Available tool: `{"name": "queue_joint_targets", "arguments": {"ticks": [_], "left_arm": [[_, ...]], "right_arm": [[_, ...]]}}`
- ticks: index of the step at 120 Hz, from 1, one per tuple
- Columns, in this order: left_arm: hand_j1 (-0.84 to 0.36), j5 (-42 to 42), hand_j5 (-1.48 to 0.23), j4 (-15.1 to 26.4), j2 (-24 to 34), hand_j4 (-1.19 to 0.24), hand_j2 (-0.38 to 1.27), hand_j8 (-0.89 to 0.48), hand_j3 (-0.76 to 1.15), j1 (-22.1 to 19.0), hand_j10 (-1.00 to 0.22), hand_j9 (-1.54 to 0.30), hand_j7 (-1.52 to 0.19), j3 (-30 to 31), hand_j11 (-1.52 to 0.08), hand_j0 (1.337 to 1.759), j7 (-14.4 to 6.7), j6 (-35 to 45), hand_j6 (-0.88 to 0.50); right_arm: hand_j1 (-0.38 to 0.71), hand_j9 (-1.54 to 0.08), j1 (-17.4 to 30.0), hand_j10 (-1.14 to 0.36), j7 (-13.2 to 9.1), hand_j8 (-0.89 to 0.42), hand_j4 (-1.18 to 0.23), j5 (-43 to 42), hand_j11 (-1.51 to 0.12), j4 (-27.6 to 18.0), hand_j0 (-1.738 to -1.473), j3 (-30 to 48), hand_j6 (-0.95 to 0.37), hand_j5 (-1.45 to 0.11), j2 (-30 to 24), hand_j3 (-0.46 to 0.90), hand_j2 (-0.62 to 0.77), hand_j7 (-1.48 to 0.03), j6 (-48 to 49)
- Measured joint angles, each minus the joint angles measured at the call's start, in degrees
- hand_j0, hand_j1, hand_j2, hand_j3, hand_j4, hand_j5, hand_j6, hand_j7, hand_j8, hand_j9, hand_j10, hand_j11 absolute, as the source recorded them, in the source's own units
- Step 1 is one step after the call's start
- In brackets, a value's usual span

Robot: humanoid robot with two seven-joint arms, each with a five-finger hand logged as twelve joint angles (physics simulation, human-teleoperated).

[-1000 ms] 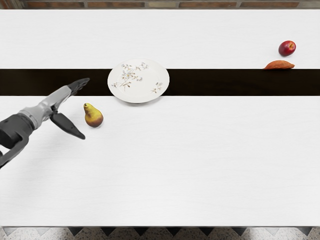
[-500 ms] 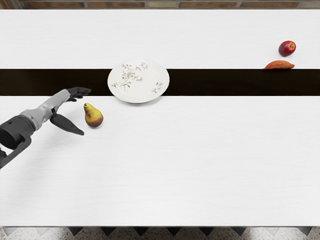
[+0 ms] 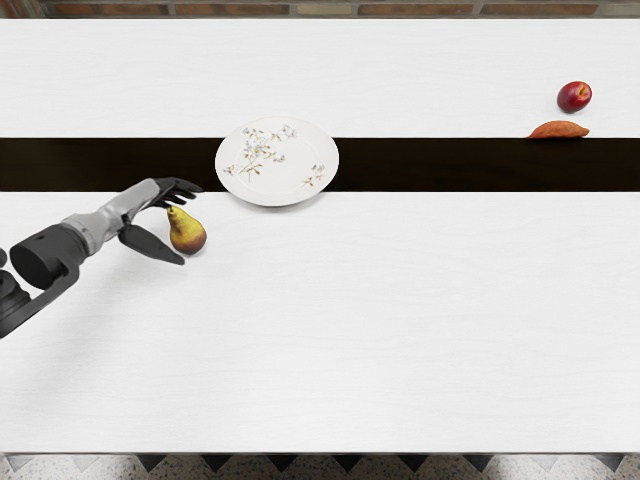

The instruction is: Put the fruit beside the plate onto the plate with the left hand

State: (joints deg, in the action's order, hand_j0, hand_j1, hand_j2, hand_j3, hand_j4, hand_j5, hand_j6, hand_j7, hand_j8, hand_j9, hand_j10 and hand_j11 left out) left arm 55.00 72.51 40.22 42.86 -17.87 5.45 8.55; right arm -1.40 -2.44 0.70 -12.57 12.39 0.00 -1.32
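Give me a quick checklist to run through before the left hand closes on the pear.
1. Left hand at the pear: ok, fingers reach over its top and the thumb is low at its left.
2. Grasp closed: not ok, fingers spread.
3. Fingers touching the pear: cannot tell.
4. Pear upright: ok, narrow end up.
5. Plate free to receive it: ok, nothing lies on it.
6. Way from pear to plate: ok, nothing lies between.
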Motion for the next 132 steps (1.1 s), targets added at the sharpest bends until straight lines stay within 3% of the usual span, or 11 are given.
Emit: {"name": "queue_joint_targets", "arguments": {"ticks": [98,106,132], "left_arm": [[-0.18,0.66,-0.57,-1.11,-0.58,-0.45,0.09,-0.44,0.0,1.82,-0.45,-0.58,-0.57,0.15,-0.58,1.658,-0.61,-5.49,-0.45],[-0.2,0.69,-0.6,-1.42,-0.58,-0.47,0.1,-0.46,0.0,3.87,-0.47,-0.6,-0.6,1.44,-0.6,1.658,-0.61,-5.53,-0.47],[-0.25,0.69,-0.66,-1.97,-0.58,-0.52,0.13,-0.46,0.0,4.16,-0.51,-0.67,-0.66,3.44,-0.67,1.658,-0.57,-5.55,-0.52]], "right_arm": [[-0.31,-0.04,-0.09,-0.03,-0.02,-0.03,-0.03,0.0,-0.04,0.0,-1.658,0.06,-0.03,-0.04,0.0,0.0,-0.01,-0.04,0.0],[-0.31,-0.04,-0.09,-0.03,-0.02,-0.03,-0.03,0.0,-0.04,0.0,-1.658,0.07,-0.03,-0.04,0.0,0.0,-0.01,-0.04,0.0],[-0.31,-0.04,-0.09,-0.03,-0.02,-0.03,-0.03,0.0,-0.04,0.0,-1.658,0.09,-0.03,-0.04,0.0,0.0,-0.01,-0.04,0.0]]}}
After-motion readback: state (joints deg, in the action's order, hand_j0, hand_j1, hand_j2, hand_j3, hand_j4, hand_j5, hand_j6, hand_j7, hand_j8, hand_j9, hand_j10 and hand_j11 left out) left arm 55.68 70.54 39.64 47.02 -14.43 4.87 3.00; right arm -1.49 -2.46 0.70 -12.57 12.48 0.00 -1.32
